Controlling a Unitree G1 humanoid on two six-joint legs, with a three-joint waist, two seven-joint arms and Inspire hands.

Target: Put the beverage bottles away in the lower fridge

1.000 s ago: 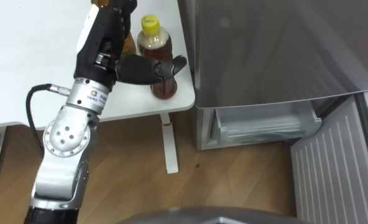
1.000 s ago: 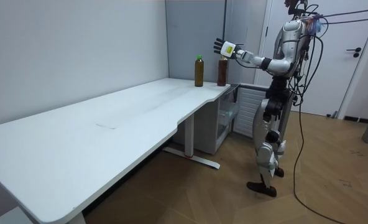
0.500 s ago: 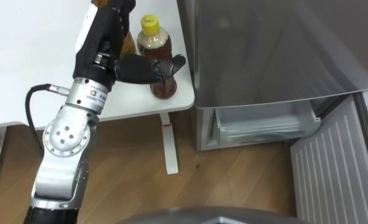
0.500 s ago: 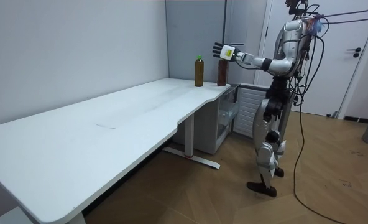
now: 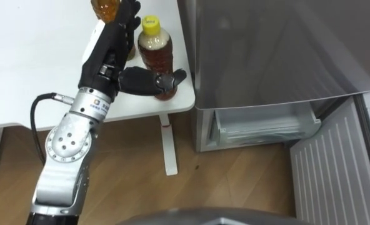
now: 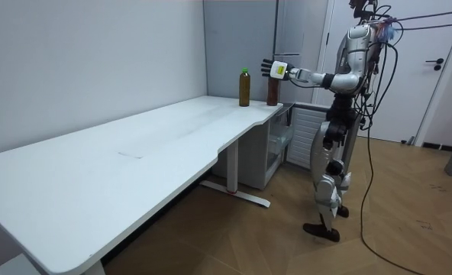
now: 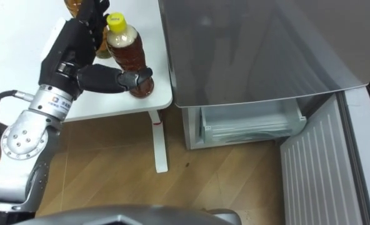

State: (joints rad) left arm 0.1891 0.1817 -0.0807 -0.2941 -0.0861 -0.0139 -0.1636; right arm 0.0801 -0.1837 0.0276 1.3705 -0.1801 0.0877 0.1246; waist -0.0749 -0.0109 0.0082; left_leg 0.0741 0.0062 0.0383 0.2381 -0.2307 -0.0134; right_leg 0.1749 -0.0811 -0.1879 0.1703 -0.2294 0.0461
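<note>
A brown drink bottle with a yellow cap (image 5: 154, 52) stands upright at the white table's near right corner (image 5: 184, 103), right beside the fridge. My left hand (image 5: 112, 54) is open against it: straight fingers run up the bottle's left side and the thumb (image 5: 152, 81) lies across the front near its base. A second amber bottle (image 5: 105, 7) stands just behind the fingers, green-capped (image 6: 244, 86) in the room view. The lower fridge compartment (image 5: 265, 125) is open, its door (image 5: 336, 170) swung out to the right.
The grey upper fridge body (image 5: 266, 50) stands directly right of the table. The table's white leg (image 5: 169, 145) comes down onto the wood floor (image 5: 141, 187). In the room view I stand at the table's far end, left arm stretched out.
My left hand has lowered a little beside the yellow-capped bottle, and the thumb now sits lower, near its base. Both bottles stay where they were.
</note>
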